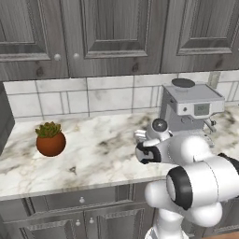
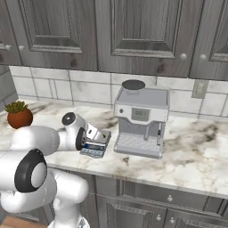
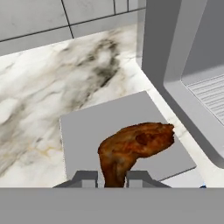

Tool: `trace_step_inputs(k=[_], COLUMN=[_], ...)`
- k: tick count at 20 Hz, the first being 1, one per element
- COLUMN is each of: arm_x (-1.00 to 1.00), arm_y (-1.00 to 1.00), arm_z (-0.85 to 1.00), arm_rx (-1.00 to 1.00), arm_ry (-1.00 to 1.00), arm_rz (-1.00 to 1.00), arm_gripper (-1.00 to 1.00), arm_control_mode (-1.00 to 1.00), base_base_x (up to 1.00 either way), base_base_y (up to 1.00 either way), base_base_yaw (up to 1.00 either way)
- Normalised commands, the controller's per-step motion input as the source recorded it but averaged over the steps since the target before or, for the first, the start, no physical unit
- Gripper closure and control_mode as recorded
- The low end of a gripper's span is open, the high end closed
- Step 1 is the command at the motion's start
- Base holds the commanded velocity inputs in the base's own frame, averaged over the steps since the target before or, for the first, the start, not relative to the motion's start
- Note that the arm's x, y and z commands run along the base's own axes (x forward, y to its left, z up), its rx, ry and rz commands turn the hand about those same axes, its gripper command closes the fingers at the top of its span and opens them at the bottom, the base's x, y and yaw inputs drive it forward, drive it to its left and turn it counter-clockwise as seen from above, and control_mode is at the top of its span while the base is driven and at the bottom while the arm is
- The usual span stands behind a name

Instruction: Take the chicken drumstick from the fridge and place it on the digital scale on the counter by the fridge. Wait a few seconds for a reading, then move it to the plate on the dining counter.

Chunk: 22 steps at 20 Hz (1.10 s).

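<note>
The chicken drumstick [image 3: 135,146], orange-brown, hangs low over the flat grey top of the digital scale [image 3: 87,131]. I cannot tell whether it touches the scale. My gripper [image 3: 110,177] is shut on the drumstick's thinner bone end, with one grey fingertip on each side. In the right base view the hand [image 2: 94,133] reaches down over the scale [image 2: 95,149], which sits on the marble counter just left of the coffee machine. The fridge, the plate and the dining counter are out of view.
A boxy grey coffee machine [image 2: 141,120] [image 1: 191,109] stands close to the scale's right side. A potted plant [image 1: 50,139] sits at the counter's left, near a dark panel [image 1: 4,116]. Grey wall cabinets hang above, over a tiled backsplash.
</note>
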Motion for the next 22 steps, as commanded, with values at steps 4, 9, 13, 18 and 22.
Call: trace_step_inputs(k=[4,9,13,18,22], arm_x=[0.27,0.18,0.0,-0.29,-0.32], arm_y=[0.0,-0.09,-0.09,-0.01,0.0], arm_z=[-0.13,-0.08,-0.01,0.24,0.69], arm_rx=[0.0,0.0,0.0,0.0,0.07], arm_ry=[0.01,0.0,0.0,-0.03,0.01], arm_rz=[0.0,0.0,0.0,0.0,0.0], arm_gripper=[-1.0,-1.0,-1.0,-1.0,-1.0], arm_control_mode=[-1.0,-1.0,-1.0,-1.0,-1.0], base_base_x=[0.0,0.0,0.0,0.0,0.0], base_base_y=[0.0,0.0,0.0,0.0,0.0], base_base_yaw=[0.0,0.0,0.0,0.0,0.0])
